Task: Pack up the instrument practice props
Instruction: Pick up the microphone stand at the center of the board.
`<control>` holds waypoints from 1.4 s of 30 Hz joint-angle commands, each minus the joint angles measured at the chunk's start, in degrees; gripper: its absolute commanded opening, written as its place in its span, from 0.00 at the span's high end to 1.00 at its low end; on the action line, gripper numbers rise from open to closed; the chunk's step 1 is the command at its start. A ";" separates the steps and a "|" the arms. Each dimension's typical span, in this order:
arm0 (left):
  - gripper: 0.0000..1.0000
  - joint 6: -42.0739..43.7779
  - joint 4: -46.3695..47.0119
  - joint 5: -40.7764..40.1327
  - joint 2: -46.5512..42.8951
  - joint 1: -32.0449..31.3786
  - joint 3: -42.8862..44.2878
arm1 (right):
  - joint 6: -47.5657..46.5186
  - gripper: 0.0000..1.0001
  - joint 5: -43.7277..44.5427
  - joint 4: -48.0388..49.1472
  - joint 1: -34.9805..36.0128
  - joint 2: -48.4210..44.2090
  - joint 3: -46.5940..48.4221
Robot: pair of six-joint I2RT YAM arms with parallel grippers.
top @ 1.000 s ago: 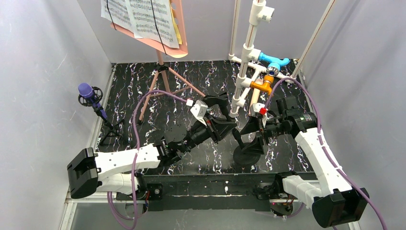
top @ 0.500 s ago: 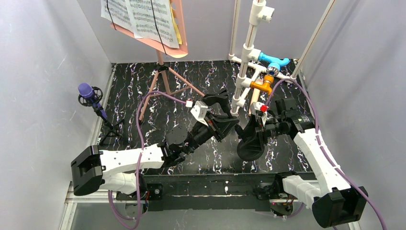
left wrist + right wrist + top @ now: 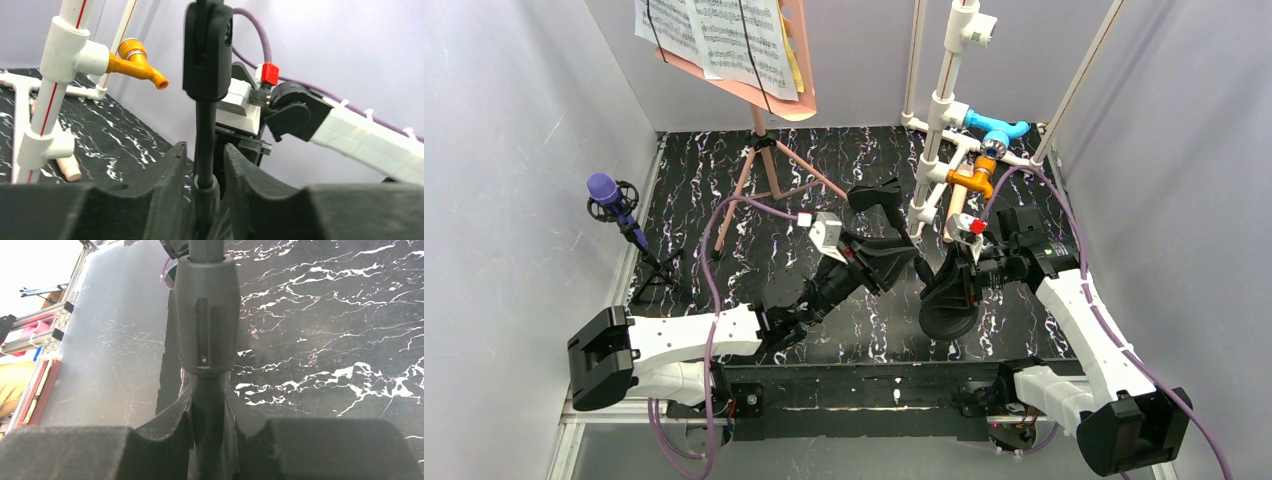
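Black stand pole (image 3: 206,315) is clenched by right gripper (image 3: 209,415); left gripper (image 3: 204,162) brackets it, released.

Same build on left arm (image 3: 689,338) and right arm (image 3: 1092,320): white boxy links, black joints, chunky black housing at the end far from the pincer. Matte black scalloped fingers (image 3: 165,185) on left pincer (image 3: 892,258) and right pincer (image 3: 952,280). Purple cable (image 3: 267,45) trailing behind each, plus a red tab (image 3: 268,73) behind the right one.

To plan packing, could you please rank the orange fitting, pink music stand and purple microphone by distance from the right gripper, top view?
1. Orange fitting, just behind the right gripper.
2. Pink music stand, back centre-left.
3. Purple microphone, far left edge.
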 commanded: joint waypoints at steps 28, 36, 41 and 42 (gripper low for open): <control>0.02 0.92 0.43 8.29 -11.73 -0.13 -14.80 | 5.32 0.99 -6.67 3.06 -2.48 -1.38 -2.96; 0.02 0.52 4.59 9.12 -7.05 -0.13 -14.01 | 5.42 0.99 -7.11 3.48 -2.61 -1.40 -3.71; 0.02 0.07 6.22 8.17 -5.18 -0.16 -13.79 | 5.47 0.99 -7.26 3.63 -2.62 -1.46 -4.03; 0.02 0.17 6.77 8.15 -4.82 -0.14 -13.79 | 5.47 0.99 -7.28 3.74 -2.70 -1.47 -4.11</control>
